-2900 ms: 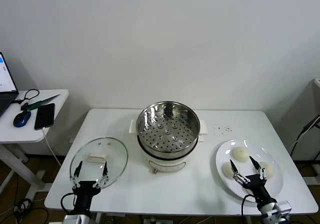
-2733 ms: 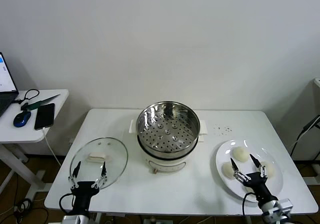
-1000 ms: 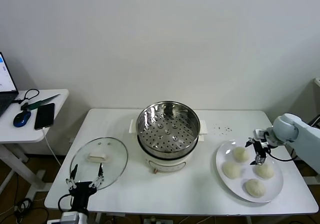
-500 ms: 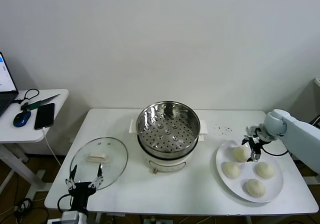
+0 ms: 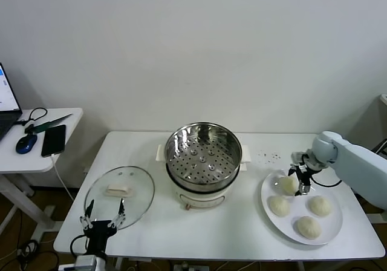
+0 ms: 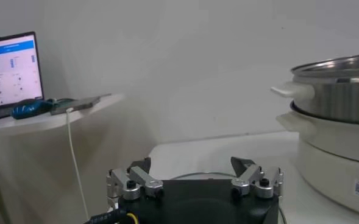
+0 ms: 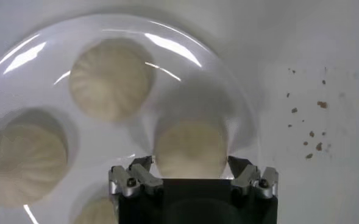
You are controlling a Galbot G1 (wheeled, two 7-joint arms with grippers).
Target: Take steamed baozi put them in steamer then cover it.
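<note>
Broad white surface (image 5: 242, 222), carrying all the task's things. At its centre, the steamer (image 5: 204, 162), open, perforated tray bare, ready to receive. At nine o'clock of it, well apart, the cover (image 5: 119, 190), lying flat near the front edge, bar handle up. At three o'clock of the steamer, a white plate (image 5: 329, 227) holding four steamed baozi.

Down over the plate's far side, the right pincer (image 5: 300, 179), straddling the bun at the plate's eleven o'clock, the nearest baozi (image 7: 190, 148) to the steamer. Seen from the wrist, fingers (image 7: 250, 176) either side of that bun, about at its flanks, not seen pressing in; no firm hold to be confirmed. Parked well above the front edge by the cover, the left pincer (image 6: 194, 181), spread wide, holding nothing.

Judged step: gripping the first bun. For a good grip:
- Close slowly and stop at first firm contact; soft dough likely to dent or tear under a hard squeeze.
- Keep the bun centred between the fingers, gripped low on its sides, not on the dome.
- Lift straight up to clear the neighbouring buns and the plate rim.
- Carry toward nine o'clock, high enough to pass the steel rim, then set down near the tray's edge, leaving room for three more.
</note>
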